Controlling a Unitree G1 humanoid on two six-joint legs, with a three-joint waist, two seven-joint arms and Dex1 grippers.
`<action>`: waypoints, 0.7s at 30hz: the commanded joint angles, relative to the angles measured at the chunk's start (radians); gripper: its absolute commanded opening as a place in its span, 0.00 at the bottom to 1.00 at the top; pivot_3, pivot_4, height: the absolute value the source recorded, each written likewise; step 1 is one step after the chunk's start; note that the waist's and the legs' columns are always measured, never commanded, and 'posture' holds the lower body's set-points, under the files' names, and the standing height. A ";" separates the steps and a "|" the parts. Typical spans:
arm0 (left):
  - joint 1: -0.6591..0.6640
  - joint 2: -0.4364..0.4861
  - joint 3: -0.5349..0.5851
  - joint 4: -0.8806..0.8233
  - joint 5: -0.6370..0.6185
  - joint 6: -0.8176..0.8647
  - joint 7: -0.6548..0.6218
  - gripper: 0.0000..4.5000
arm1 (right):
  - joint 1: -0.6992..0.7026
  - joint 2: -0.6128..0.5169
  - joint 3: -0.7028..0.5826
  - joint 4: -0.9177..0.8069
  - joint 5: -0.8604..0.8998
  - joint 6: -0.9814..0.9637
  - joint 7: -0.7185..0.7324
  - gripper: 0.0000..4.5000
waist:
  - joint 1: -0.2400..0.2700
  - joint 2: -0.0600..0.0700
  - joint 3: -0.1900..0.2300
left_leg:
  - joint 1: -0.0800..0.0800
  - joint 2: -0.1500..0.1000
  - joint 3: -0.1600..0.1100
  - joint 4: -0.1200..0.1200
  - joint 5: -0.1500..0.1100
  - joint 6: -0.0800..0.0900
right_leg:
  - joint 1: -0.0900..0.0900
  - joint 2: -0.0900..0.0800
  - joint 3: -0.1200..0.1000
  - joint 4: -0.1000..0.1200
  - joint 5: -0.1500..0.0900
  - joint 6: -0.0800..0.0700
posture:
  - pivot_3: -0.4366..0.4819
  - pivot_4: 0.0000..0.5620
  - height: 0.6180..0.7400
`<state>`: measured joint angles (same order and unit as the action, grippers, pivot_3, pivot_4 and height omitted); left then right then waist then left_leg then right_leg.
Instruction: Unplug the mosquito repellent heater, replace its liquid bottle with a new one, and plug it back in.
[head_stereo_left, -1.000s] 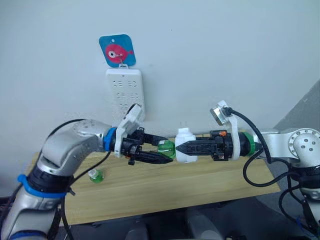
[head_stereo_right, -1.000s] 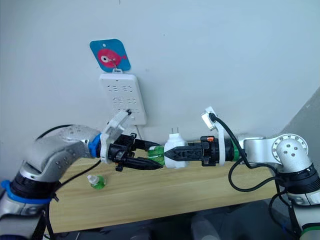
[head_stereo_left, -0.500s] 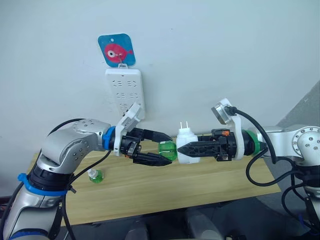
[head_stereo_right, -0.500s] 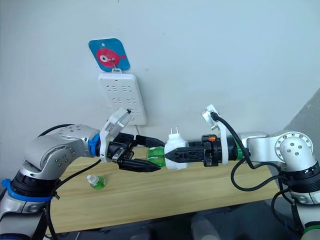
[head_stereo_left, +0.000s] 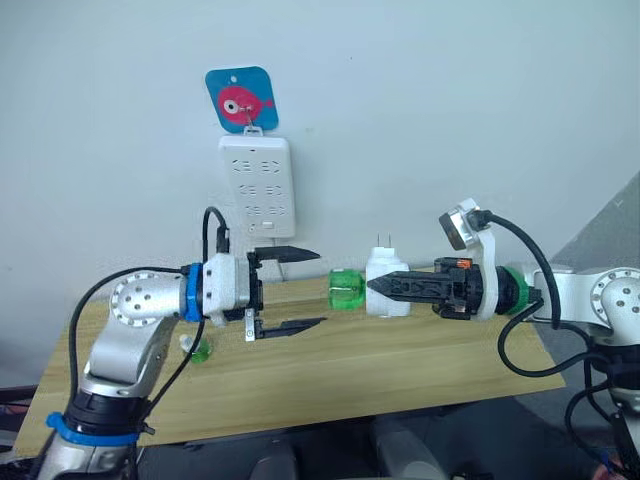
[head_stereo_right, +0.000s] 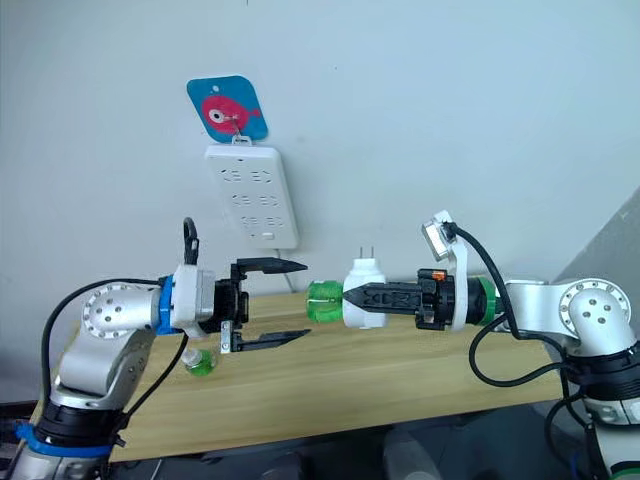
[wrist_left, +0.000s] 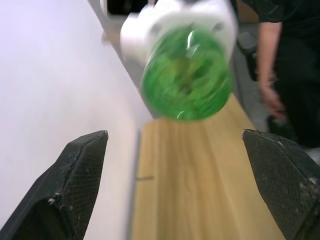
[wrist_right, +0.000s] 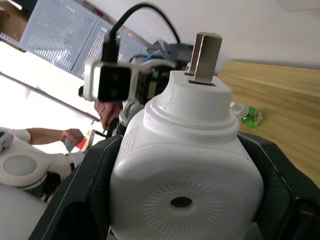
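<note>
The white mosquito repellent heater hangs in the air over the table, prongs pointing up, with my right gripper shut on it. Its green liquid bottle sticks out of the heater toward my left gripper. That gripper is open, its fingers spread wide just short of the bottle and not touching it. The new one, a small green bottle with a white cap, lies on the table under my left arm.
A long white power strip hangs on the wall under a blue fish tag, above and behind my left gripper. The wooden table runs below both arms. A person's hand is beyond the table.
My left gripper has let go of the green bottle, opened wide and drawn back to the left. The bottle stays in the heater, which my right gripper still holds.
</note>
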<state>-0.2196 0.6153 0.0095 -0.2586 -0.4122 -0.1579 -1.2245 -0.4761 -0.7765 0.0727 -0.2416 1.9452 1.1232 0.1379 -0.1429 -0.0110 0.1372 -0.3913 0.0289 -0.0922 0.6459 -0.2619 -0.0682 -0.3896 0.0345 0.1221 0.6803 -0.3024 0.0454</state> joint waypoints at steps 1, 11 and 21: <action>0.026 -0.021 0.005 -0.002 0.033 -0.083 0.038 1.00 | 0.018 0.006 -0.009 -0.048 0.027 -0.041 -0.061 0.69 | 0.000 0.000 0.000 | 0.000 0.000 0.000 0.000 0.000 0.000 | 0.000 0.000 0.000 0.000 0.000 0.000 | 0.30 0.19 1.00; 0.014 -0.081 -0.073 0.058 0.092 -0.165 0.072 1.00 | 0.036 0.033 0.019 -0.075 0.027 -0.053 -0.111 0.69 | -0.002 0.000 0.000 | 0.001 0.000 0.001 0.000 0.000 0.000 | 0.000 0.000 0.001 0.000 0.000 0.000 | 0.30 0.22 1.00; -0.025 -0.084 -0.097 0.113 0.085 -0.245 0.047 1.00 | 0.032 0.038 0.035 -0.081 0.027 -0.041 -0.099 0.69 | -0.002 0.000 0.001 | 0.001 0.000 0.001 0.000 0.000 0.000 | 0.000 0.000 0.001 0.000 0.000 0.000 | 0.30 0.23 1.00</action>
<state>-0.2302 0.5253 -0.0832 -0.1379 -0.3111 -0.3813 -1.1712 -0.4364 -0.7409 0.1191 -0.2871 1.9452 1.0834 0.0208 -0.1454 -0.0106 0.1378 -0.3904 0.0292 -0.0914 0.6456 -0.2619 -0.0681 -0.3894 0.0349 0.1227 0.6806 -0.3022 0.0459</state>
